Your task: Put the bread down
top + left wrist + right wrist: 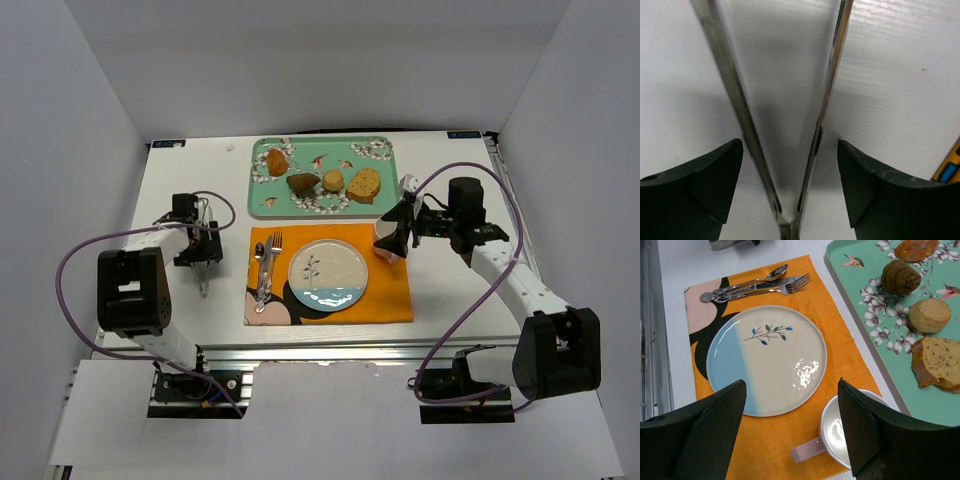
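White desk [200, 175]: small round golden-tan bun [929, 315] lies untouched on teal floral tray [895, 375]. Left gripper [789, 145] gapes astride steel tongs [735, 95]; right gripper [792, 385] gapes, empty. Likely next: clasp the tongs.

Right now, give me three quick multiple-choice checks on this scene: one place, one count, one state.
1. Where is the small round bun? A on the plate; B on the teal tray; C in the mug.
2. How many bread pieces lie on the tray? A two; B six; C four.
3. The left gripper is: A open, fingers either side of the tongs; B shut on the fork; C shut on the bun.
Answers: 1 B, it sits among the other breads there; 2 C, four pieces show; 3 A, gaps show beside both tong arms.
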Action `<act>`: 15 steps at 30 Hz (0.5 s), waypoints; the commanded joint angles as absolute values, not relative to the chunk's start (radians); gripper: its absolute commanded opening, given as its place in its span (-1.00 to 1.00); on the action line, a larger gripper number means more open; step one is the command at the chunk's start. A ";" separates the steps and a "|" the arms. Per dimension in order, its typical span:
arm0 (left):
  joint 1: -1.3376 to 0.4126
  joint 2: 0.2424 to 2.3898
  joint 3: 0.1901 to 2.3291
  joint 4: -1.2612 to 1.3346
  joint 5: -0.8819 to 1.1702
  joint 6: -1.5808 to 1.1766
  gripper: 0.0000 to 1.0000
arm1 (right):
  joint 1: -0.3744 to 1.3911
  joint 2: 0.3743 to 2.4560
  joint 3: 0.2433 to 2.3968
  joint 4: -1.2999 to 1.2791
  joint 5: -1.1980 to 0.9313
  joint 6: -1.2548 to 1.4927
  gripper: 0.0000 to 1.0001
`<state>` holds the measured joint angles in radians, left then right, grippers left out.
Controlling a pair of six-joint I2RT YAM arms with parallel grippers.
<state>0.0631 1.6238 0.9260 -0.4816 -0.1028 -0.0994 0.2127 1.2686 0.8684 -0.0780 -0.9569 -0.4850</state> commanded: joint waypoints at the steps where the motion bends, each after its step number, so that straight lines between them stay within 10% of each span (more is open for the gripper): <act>1: 0.066 1.672 0.911 -0.399 -0.069 -0.025 0.62 | 0.195 1.252 0.884 -0.064 -0.977 -0.480 0.56; 8: 0.072 1.703 0.858 -0.362 -0.018 -0.028 0.12 | 0.164 1.247 0.887 -0.061 -0.982 -0.479 0.56; 15: 0.077 1.626 0.874 -0.373 0.038 -0.075 -0.84 | 0.129 1.243 0.890 -0.061 -0.989 -0.480 0.56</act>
<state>0.0708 1.6527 0.8970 -0.3176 -0.0250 -0.0505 0.1467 1.2686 0.8684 -0.0780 -0.9596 -0.4816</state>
